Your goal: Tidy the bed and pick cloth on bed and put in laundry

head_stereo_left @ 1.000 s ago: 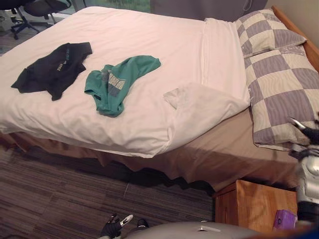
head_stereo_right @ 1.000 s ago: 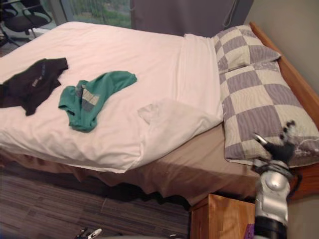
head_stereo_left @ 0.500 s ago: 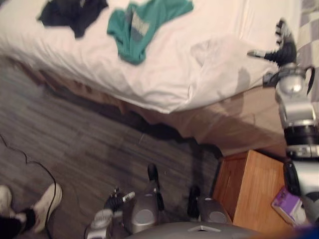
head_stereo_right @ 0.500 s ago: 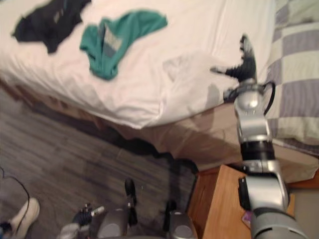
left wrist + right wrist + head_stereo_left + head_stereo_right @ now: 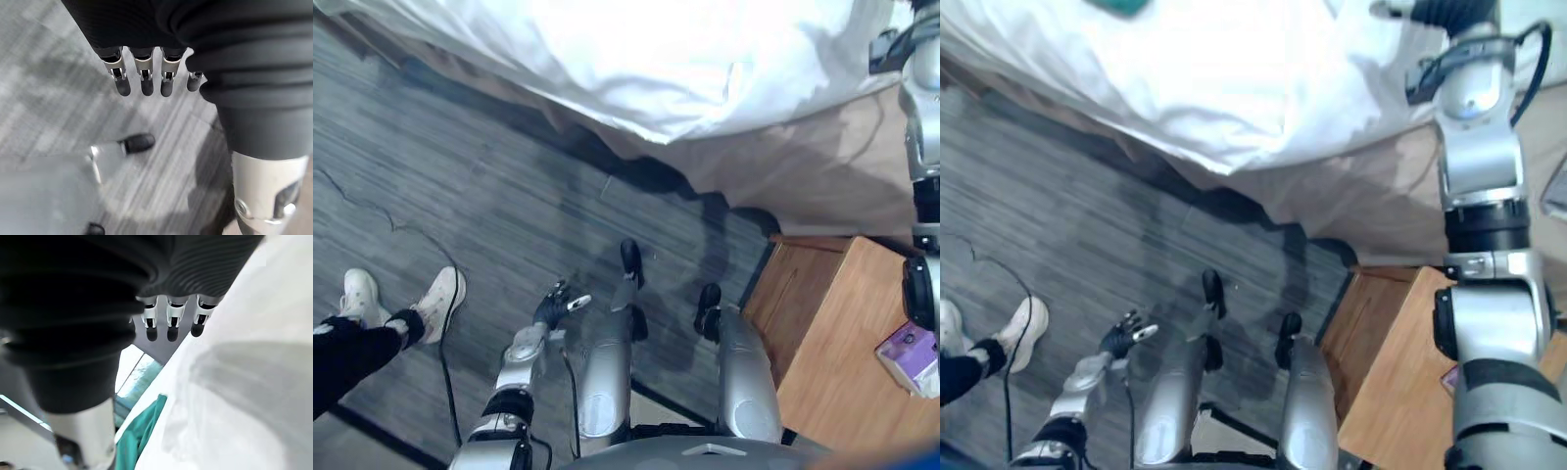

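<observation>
The white duvet (image 5: pixel 636 49) hangs over the bed's near edge along the top of the head views. A sliver of the green cloth (image 5: pixel 1121 6) lies on it at the far left; it shows again as green cloth (image 5: pixel 142 431) past my right hand's fingers (image 5: pixel 171 320). My right hand (image 5: pixel 1445 12) is raised above the duvet near its turned-back corner, open, holding nothing. My left hand (image 5: pixel 553 305) hangs low over the floor beside me, its fingers (image 5: pixel 142 78) straight and empty.
A wooden nightstand (image 5: pixel 832 343) stands at the lower right with a purple box (image 5: pixel 911 357) on it. A tan sheet (image 5: pixel 803 166) drapes below the duvet. A person's leg and white shoes (image 5: pixel 431 304) stand on the grey plank floor to my left.
The camera has tilted down, so the bed has slid to the top of the picture and the floor fills the view. My right hand stays raised over the duvet.
</observation>
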{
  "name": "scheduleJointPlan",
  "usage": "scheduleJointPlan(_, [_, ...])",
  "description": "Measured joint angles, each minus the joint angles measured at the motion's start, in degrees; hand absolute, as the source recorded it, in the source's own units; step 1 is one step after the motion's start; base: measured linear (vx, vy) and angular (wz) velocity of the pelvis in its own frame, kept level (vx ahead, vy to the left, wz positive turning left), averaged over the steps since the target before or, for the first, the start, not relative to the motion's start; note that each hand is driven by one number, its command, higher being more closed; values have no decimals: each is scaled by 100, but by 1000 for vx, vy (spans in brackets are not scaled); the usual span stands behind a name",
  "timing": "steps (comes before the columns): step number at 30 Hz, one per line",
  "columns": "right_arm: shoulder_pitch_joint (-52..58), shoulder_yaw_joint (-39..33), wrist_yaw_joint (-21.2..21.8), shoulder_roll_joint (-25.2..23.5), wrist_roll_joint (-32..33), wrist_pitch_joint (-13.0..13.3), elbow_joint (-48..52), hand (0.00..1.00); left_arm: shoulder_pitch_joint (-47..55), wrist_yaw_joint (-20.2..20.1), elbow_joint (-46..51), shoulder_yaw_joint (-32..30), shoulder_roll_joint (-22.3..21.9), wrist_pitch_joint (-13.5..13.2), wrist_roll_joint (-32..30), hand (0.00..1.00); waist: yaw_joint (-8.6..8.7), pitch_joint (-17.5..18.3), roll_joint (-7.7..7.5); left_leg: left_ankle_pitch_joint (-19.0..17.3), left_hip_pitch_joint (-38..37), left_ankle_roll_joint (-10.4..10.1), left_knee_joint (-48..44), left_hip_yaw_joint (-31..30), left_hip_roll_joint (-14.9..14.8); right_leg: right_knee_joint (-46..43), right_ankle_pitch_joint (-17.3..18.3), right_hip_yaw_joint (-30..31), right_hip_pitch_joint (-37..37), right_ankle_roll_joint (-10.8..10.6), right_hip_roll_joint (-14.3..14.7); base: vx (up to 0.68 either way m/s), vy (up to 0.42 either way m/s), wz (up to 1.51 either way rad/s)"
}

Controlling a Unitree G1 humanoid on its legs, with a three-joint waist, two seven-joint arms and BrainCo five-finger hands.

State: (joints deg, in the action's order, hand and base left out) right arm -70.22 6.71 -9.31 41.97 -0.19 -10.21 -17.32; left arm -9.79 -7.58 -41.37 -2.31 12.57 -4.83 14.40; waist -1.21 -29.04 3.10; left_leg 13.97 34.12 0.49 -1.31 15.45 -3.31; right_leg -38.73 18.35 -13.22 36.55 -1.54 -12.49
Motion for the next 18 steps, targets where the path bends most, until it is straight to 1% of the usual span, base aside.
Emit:
scheduleJointPlan(1, [-60,84,14,118,-3,-75,74,0,10,-11,190,127,-9,3,81,0,-19,-61,72,17,162,2,-57,-2,22,-183,55,3,216,34,-59,-31,-78,11])
scheduleJointPlan(2, [-62,95,25,169,-4,-116,69,0,14,-16,269,197,-10,2,85,0,-41,-74,91,19,251,5,-105,1,30,-269,82,11,324,52,-89,-24,-92,11])
scheduleJointPlan(3, [-63,94,46,203,-19,-217,46,100,59,-68,440,260,-10,2,100,0,-87,-79,102,29,391,17,-153,37,53,-440,151,33,532,58,-152,-16,-109,9])
scheduleJointPlan(5, [-115,133,213,220,-203,-315,29,100,74,-133,580,358,-4,6,299,0,-117,-109,160,60,539,61,-279,42,63,-632,210,38,712,94,-209,-5,-121,9])
scheduleJointPlan(7, [-259,397,468,401,-446,-392,-91,100,138,-247,728,448,22,-27,464,0,-116,-134,223,59,585,60,-348,-14,61,-736,273,-17,744,120,-246,-3,-120,12])
scheduleJointPlan(9, [-444,465,571,467,-464,-399,-284,100,225,-336,826,448,67,-109,470,0,-114,-133,224,53,589,52,-349,-25,47,-743,292,-52,743,149,-244,-14,-87,5])
scheduleJointPlan(10, [-614,549,718,563,-513,-402,-497,100,245,-379,830,449,145,-167,470,0,-118,-132,225,46,589,46,-344,-24,46,-744,311,-59,741,153,-245,-19,-80,1])
scheduleJointPlan(12, [-666,571,858,623,-601,-399,-682,100,244,-380,850,439,256,-211,470,0,-117,-131,224,42,585,40,-331,-31,43,-726,311,-99,713,153,-249,-14,-64,5])
scheduleJointPlan(13, [-669,564,1029,670,-779,-378,-869,100,244,-424,890,428,385,-216,470,0,-116,-119,205,46,578,44,-331,-38,43,-707,311,-142,676,152,-261,-2,-46,7])
scheduleJointPlan(15, [-681,565,1164,675,-936,-331,-1047,100,244,-494,913,343,441,-207,463,0,-117,-115,197,48,537,47,-334,-60,40,-650,308,-191,583,149,-259,14,-43,7])
scheduleJointPlan(17, [-570,594,1331,637,-969,-144,-1438,100,246,-506,884,211,414,-123,417,0,-122,-105,178,26,282,50,-320,-78,22,-466,280,-266,220,111,-220,35,-56,3])
scheduleJointPlan(18, [-495,628,1347,627,-942,-105,-1510,100,251,-506,873,181,406,-96,404,0,-130,-85,153,8,203,44,-307,-73,12,-403,270,-266,122,97,-198,40,-40,-11])
